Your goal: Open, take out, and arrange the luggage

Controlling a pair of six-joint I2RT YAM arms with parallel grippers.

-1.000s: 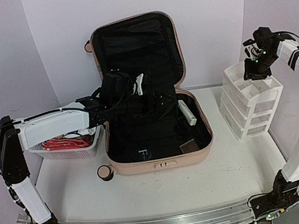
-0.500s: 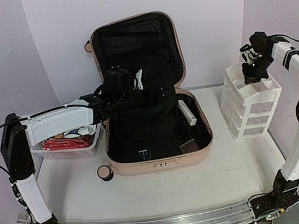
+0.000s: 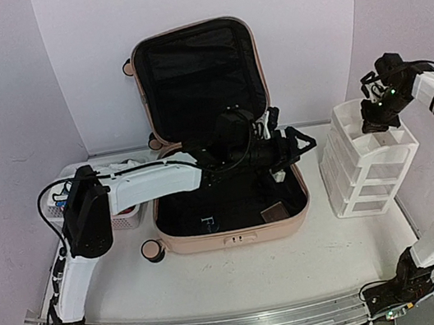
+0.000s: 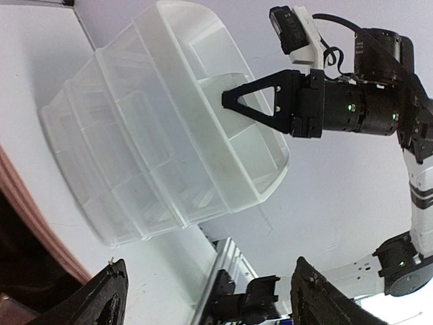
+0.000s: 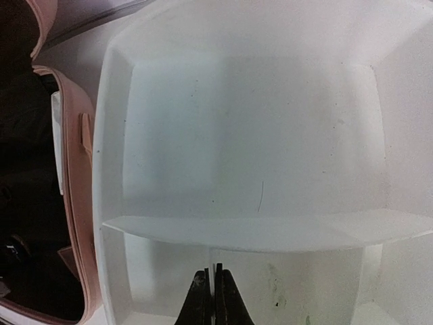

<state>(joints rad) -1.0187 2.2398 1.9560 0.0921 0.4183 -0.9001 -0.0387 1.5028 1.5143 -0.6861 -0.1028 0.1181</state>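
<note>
The left gripper (image 3: 293, 138) is held over the far right corner of the luggage (image 3: 233, 231), its jaws spread wide with nothing between them — no contact with anything is seen. The luggage is found beneath and behind this gripper. Its peach shell is laid flat on the table (image 3: 245, 279), its black-lined lid is stood upright against the back wall, and the left arm is stretched across the open cavity. A small brown item (image 3: 274, 212) is seen in the shell's near right corner, below the gripper and toward the table's front edge. Ahead of the left gripper and apart from it, the white organizer (image 3: 366, 167) is placed, and the right gripper (image 3: 370, 109) is hung over its top tray. The right fingers (image 5: 201, 305) are closed on a thin upright divider of the tray. Just beyond their tips a divider (image 5: 243, 231) is seen running across the tray, and the luggage rim is caught at the edge of the right wrist view. On the far side of the luggage from the left gripper, a white basket (image 3: 129, 219) is partly hidden behind the left arm — its contents cannot be made out.
</note>
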